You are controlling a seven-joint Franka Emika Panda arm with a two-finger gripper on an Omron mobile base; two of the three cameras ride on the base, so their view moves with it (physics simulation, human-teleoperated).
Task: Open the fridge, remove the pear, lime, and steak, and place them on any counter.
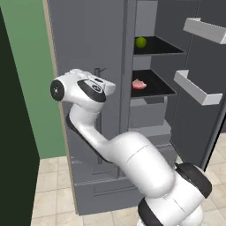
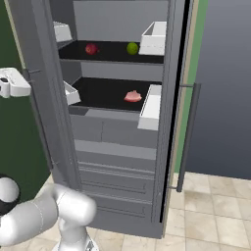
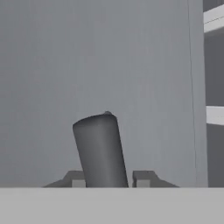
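The gripper (image 3: 107,178) had its fingers pinched on the bar handle (image 3: 101,151) of the fridge (image 1: 88,39), at its partly open left door, while the right door (image 1: 194,97) stood open. On the upper shelf (image 2: 115,53) sat the pear (image 2: 91,48) toward the left edge and the lime (image 2: 132,48) toward the right; the steak (image 2: 133,96) lay on the lower shelf (image 2: 105,98) near its front right corner.

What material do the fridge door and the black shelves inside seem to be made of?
The fridge door looks like painted or brushed metal: flat matte grey, no reflections, though the render leaves it open. The shelves look like dark glass or glossy plastic: smooth black, with a faint sheen under the lime.
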